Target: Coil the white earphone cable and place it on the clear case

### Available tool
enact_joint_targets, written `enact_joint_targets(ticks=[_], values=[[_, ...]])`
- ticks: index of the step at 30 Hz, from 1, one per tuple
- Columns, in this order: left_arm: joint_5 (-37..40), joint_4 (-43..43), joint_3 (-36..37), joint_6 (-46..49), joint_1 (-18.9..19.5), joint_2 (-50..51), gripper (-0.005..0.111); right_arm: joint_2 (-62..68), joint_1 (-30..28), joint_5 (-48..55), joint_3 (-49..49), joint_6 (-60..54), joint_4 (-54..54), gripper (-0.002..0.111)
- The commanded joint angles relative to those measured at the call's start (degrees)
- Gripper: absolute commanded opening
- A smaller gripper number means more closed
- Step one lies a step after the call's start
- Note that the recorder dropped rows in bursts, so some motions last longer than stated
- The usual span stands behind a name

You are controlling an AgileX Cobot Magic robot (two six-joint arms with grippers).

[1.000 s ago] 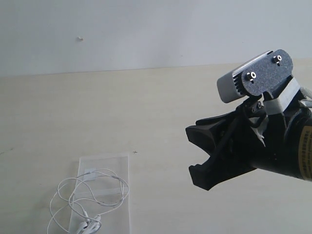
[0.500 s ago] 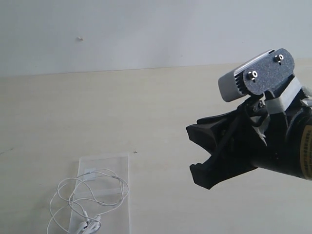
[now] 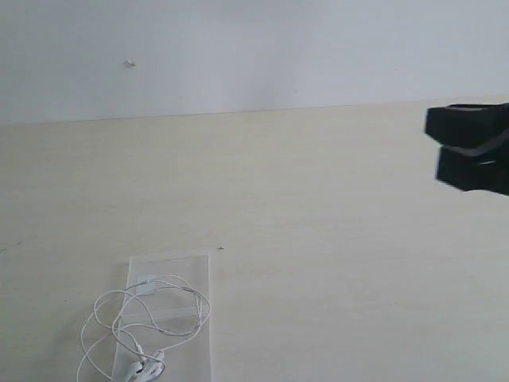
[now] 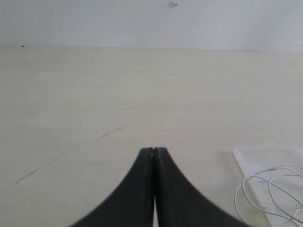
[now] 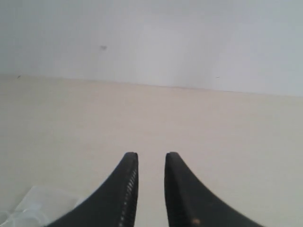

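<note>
1. The white earphone cable (image 3: 141, 330) lies in loose loops at the near left of the table (image 3: 318, 239). Most of it rests on the clear case (image 3: 191, 267), and a few loops spill over the case's left edge onto the bare tabletop.
2. The two earbuds sit close together at the near end of the coil, right by the edge of the exterior view. That edge cuts off the nearest loop and the near end of the case.
3. The case is flat and transparent and hard to separate from the pale table. Only its outline, a faint line across its middle and a small whitish patch under the far loop can be made out.
4. The wire is too thin to pick out the inline remote.
5. The right gripper (image 3: 433, 146) shows at the far right of the exterior view as two dark, blurred blocks, one above the other. It is well apart from the cable, and the picture's edge cuts off the rest of it.
6. In the right wrist view its jaws stand slightly apart, with only bare table in the gap and nothing held.
7. A faint translucent shape sits in a corner of that view, partly hidden by one finger. I cannot tell for sure what it is.
8. The left gripper (image 4: 154, 150) appears only in its own wrist view. Its fingers are pressed together tip to tip with nothing between them.
9. Part of the case and cable shows near it, not touching it and cut off by the picture's edge.
10. A tiny speck (image 3: 131, 62) marks the wall (image 3: 238, 48); what it is cannot be told.
</note>
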Motion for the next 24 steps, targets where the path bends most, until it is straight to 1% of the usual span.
enact_joint_targets(ticks=[1, 7, 15, 20, 24], values=[[-0.4, 0.0, 0.2, 0.2, 0.2, -0.2, 0.000, -8.8, -6.8, 0.7, 4.9, -0.1, 1.0, 0.021], [-0.4, 0.0, 0.2, 0.2, 0.2, -0.2, 0.000, -23.2, -14.2, 0.7, 13.2, -0.2, 0.9, 0.021], [-0.4, 0.0, 0.2, 0.2, 0.2, -0.2, 0.000, -36.0, -23.2, 0.7, 19.6, 0.0, 0.9, 0.021], [-0.4, 0.0, 0.2, 0.2, 0.2, -0.2, 0.000, -40.8, -26.4, -0.5, 21.4, 0.0, 1.1, 0.021], [-0.4, 0.0, 0.2, 0.2, 0.2, -0.2, 0.000, -43.1, -26.6, -1.5, 22.3, 0.3, 1.1, 0.021]])
